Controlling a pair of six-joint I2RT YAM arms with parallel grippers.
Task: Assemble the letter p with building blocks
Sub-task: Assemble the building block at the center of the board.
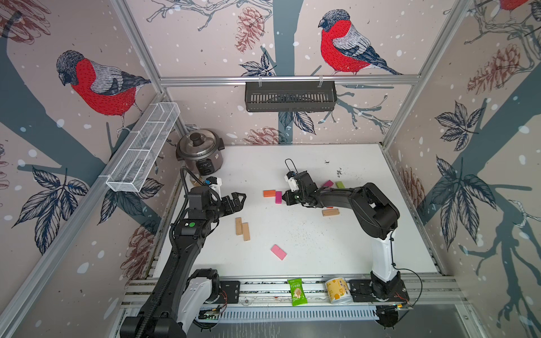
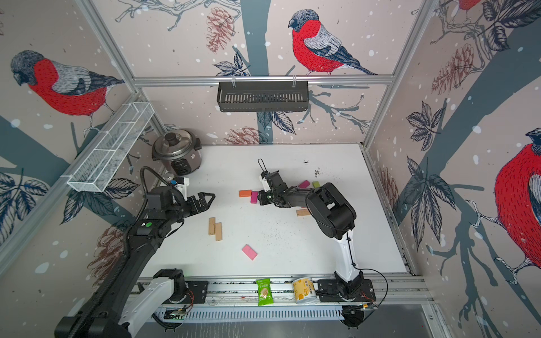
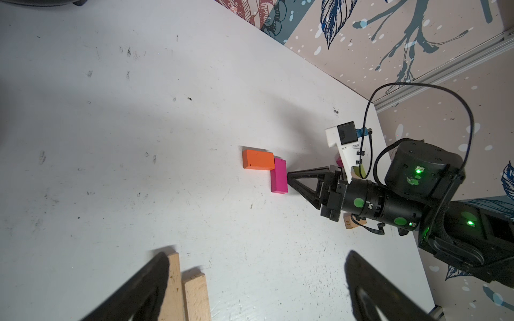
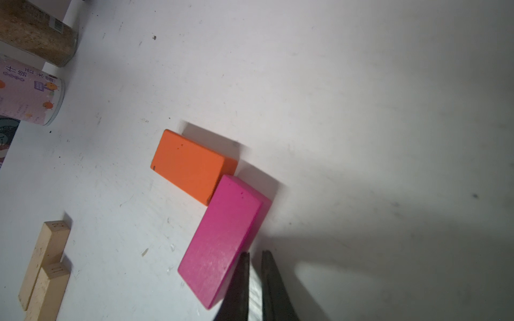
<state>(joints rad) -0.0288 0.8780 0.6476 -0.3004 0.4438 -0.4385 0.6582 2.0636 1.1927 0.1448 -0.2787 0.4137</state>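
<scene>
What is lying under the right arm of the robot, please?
A plain wood block lies under the right arm, partly covered by it. Behind the arm, a magenta block and a lime green block show only partly. Whatever else lies beneath is hidden.

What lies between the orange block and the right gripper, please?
The magenta block lies there, touching the orange block, with the right gripper close beside it, as the left wrist view shows.

Two bars (image 1: 246, 231) lie before two touching blocks (image 1: 269, 193).
</scene>
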